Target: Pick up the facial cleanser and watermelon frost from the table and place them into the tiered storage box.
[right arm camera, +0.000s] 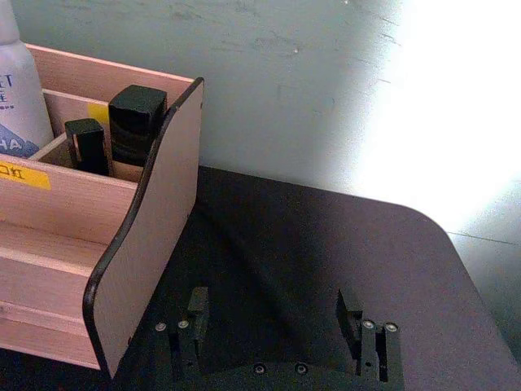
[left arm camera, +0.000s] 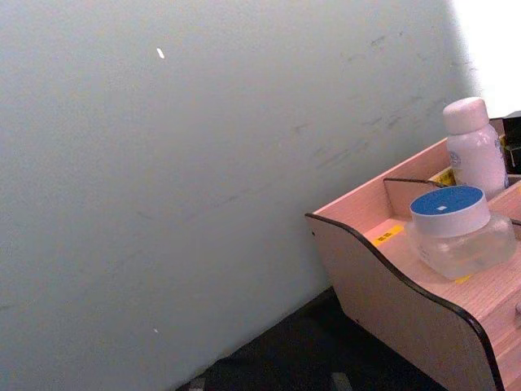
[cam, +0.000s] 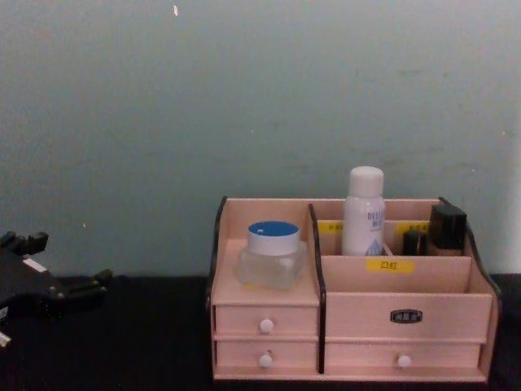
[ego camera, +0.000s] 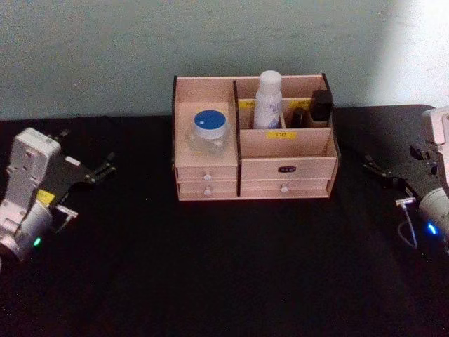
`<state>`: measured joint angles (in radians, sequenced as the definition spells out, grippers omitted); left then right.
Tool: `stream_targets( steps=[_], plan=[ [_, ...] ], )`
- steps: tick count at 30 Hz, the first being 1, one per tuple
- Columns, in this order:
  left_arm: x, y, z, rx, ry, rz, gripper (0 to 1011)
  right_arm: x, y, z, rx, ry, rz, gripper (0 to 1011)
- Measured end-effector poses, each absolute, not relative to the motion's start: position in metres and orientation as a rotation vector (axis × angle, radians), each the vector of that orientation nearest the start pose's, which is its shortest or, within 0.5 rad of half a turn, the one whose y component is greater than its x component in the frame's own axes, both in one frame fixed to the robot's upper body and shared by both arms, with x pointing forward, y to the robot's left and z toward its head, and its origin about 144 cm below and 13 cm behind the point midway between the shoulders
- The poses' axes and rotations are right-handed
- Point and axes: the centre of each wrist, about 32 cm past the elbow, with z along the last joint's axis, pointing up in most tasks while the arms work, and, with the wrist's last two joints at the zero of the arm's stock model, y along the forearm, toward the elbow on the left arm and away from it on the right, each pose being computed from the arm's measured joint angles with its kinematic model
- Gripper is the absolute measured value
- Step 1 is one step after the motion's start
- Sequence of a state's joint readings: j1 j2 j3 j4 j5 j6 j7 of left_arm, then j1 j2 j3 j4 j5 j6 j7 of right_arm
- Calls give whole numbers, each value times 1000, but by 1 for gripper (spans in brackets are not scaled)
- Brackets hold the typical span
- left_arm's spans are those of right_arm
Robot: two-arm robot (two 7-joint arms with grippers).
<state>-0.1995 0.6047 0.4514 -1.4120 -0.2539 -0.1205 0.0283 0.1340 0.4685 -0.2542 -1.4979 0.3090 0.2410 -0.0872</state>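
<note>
While both arms are resting at the table's (ego camera: 224, 281) side edges, the watermelon frost (ego camera: 210, 130) is sitting in the tiered storage box's (ego camera: 280, 170) left compartment and the facial cleanser (ego camera: 268, 100) is standing upright in a rear one. The right gripper's (right arm camera: 277, 314) fingers are spread apart; the left gripper (ego camera: 98, 170) looks open too, seemingly.

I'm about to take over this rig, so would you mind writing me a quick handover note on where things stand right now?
Left gripper: open, holding nothing, low over the table left of the tiered storage box.
Right gripper: open, holding nothing, low over the table right of the box.
Facial cleanser: upright in a rear compartment on the box's right side, next to small black-capped bottles.
Watermelon frost: sits on the left shelf above the two left drawers.
Done: both items are in the box.
Left: no placing remains; just check and park the arms.
</note>
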Motion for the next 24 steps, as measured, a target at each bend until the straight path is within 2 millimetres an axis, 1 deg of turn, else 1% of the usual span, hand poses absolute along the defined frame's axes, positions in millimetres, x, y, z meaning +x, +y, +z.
stream_targets(
  steps=[24],
  plan=[
    [489,310,1140,304,-285,1248,1001,488,-300,1160,-367,34,-1468,1003]
  ],
)
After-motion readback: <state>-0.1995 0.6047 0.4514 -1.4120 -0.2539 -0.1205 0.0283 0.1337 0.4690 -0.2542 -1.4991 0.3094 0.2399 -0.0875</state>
